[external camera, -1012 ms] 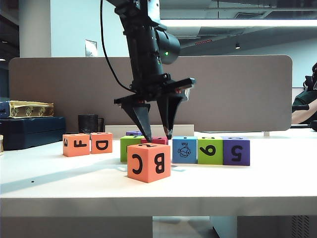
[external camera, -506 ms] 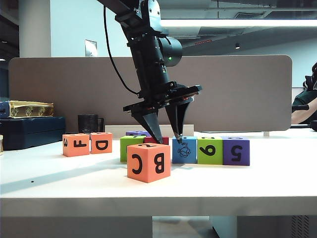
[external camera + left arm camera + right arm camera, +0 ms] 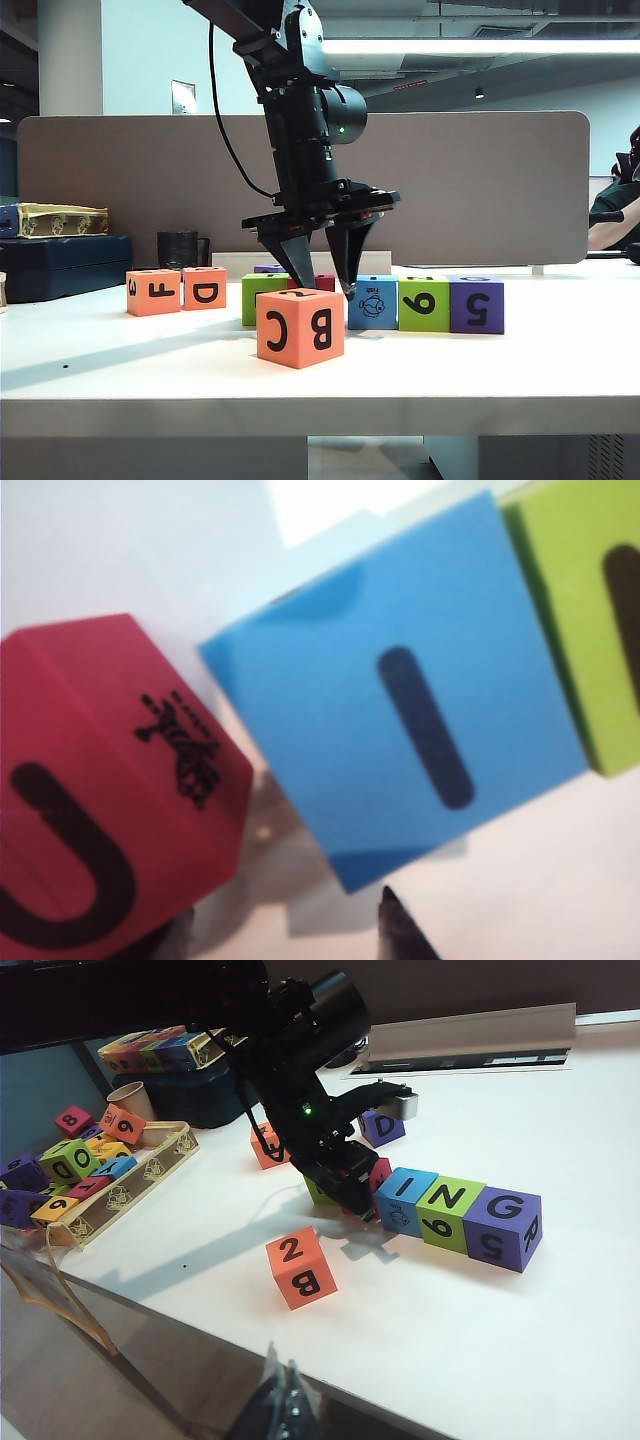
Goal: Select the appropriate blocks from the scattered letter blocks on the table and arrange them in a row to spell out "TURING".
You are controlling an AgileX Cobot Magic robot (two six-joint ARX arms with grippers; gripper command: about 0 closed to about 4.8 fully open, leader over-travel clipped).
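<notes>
Nearest me, the right gripper (image 3: pixel 283 1407) is idling, fingers seemingly pressed together. Beyond the orange B C cube (image 3: pixel 300 327), the left gripper (image 3: pixel 318 287) is hanging with fingers spread, empty, next to the magenta U block (image 3: pixel 110 790), which is sitting just beside the blue I block (image 3: pixel 410 730) on the table (image 3: pixel 400 375).

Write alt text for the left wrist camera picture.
Close-up from above: a blue foam cube marked I fills the middle, with a magenta foam cube marked U beside it and a lime green foam cube on its other side. Two dark fingertips of the left gripper show.
</notes>
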